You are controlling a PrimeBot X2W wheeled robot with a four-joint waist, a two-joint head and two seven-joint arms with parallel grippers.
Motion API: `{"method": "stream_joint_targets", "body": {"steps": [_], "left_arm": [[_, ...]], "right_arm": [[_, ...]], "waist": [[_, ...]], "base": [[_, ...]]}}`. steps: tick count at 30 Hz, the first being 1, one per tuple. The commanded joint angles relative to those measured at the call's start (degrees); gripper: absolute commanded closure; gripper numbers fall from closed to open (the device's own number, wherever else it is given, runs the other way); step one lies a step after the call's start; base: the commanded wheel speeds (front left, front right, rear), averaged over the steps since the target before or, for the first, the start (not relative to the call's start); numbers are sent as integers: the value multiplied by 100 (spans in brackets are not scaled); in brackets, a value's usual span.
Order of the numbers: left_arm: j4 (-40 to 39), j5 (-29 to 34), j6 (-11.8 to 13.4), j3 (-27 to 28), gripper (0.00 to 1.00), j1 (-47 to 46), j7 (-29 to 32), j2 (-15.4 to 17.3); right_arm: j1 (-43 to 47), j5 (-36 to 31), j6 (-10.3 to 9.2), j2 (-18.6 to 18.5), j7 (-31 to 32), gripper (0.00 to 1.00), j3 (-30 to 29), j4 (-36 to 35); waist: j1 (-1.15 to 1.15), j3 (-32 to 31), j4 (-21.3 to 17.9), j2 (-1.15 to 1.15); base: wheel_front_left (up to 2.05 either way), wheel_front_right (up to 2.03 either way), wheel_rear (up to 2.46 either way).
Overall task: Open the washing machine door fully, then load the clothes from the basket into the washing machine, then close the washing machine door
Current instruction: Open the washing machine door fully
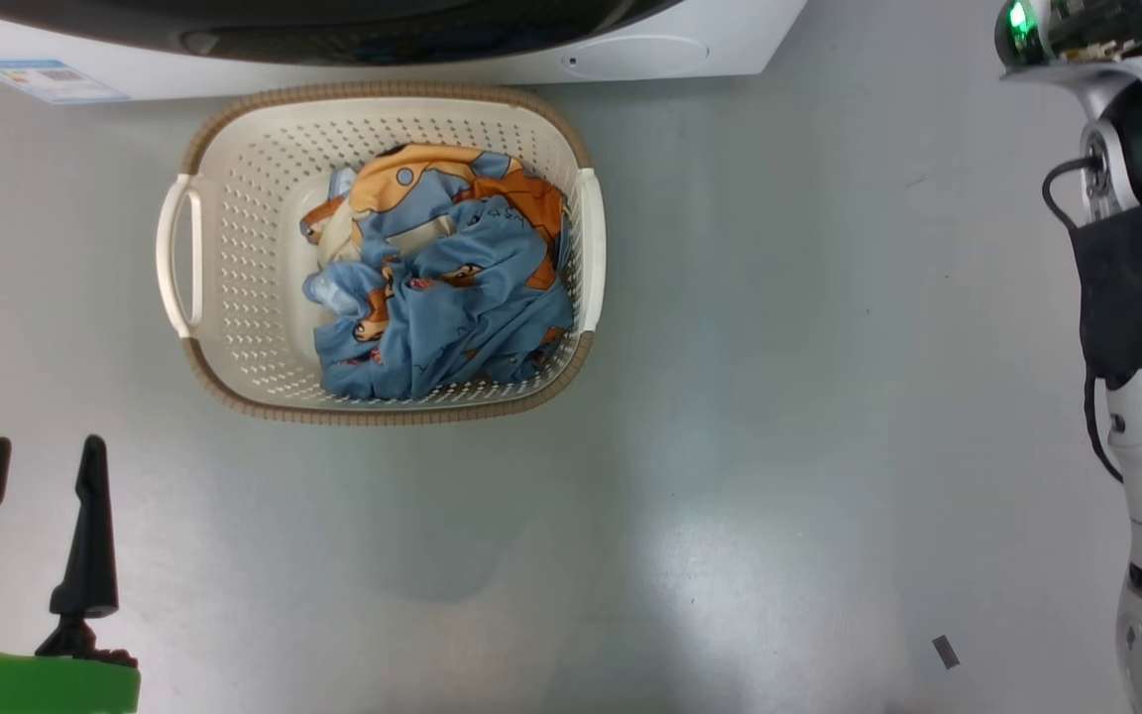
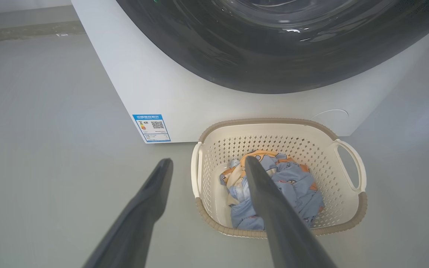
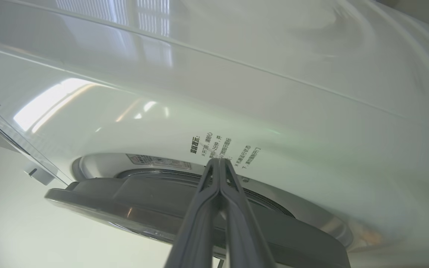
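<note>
Plainly, blue label sticker (image 2: 151,127) bears QR code; left claw (image 1: 46,446) spread, right claw (image 3: 218,160) pressed together.

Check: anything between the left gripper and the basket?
Nothing in the way. In the head view, bare grey floor lies between the open left gripper and the basket, and the two are clearly apart.

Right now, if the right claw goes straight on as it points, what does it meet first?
Probably the washer, at the printed text close beside the door. The right claw is shut, tips aimed there; the gap is unclear.
</note>
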Motion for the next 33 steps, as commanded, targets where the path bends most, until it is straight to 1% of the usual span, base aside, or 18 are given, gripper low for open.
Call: {"method": "stream_joint_targets", "body": {"steps": [1,16,25,33], "left_arm": [[-66,-32,-8,203,0,-48,-36,137],[-2,-55,-8,132,0,-124,-36,30],[13,-77,-8,63,0,-129,-36,-33],[87,-61,-8,-11,0,-104,-36,-74]], "right_arm": [[-94,-66,-6,63,50,100,95,-146],[-597,-136,-6,-56,410,100,429,-35],[-947,-202,-6,-113,502,100,558,67],[-1099,-262,-6,-144,538,100,638,181]], "waist": [[0,27,14,0],[0,136,214,0],[0,237,355,0],[0,197,462,0]], "base": [[0,0,0],[0,0,0],[0,0,0],[0,0,0]]}}
